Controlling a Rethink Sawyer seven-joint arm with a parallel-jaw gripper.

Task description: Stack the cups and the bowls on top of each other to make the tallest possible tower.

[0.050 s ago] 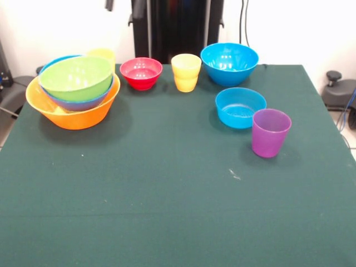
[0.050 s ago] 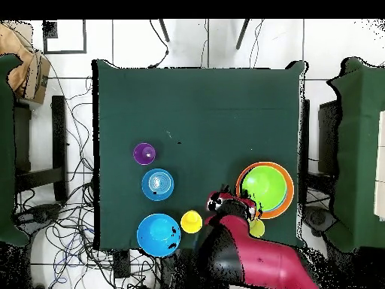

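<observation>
— Purple cup (image 1: pixel 270 132) stands nearest, upright and loose, just in front of the shallow blue bowl (image 1: pixel 240 107). Why apart?

— Likely not yet stacked. Left of that bowl is the tower (image 1: pixel 75 92): lime green bowl in blue in orange, widest lowest for steadiness. Farther back: red bowl (image 1: pixel 141 73), yellow cup (image 1: pixel 186 72), deep blue bowl (image 1: pixel 229 63).

— The gripper (image 2: pixel 224 202)?

— Above the red bowl; open.

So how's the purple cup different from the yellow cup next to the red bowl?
The purple cup is see-through and stands nearest the front edge; the yellow cup is solid-coloured and sits far back between the red bowl and a blue bowl. Both stand upright, empty and unstacked.
</observation>
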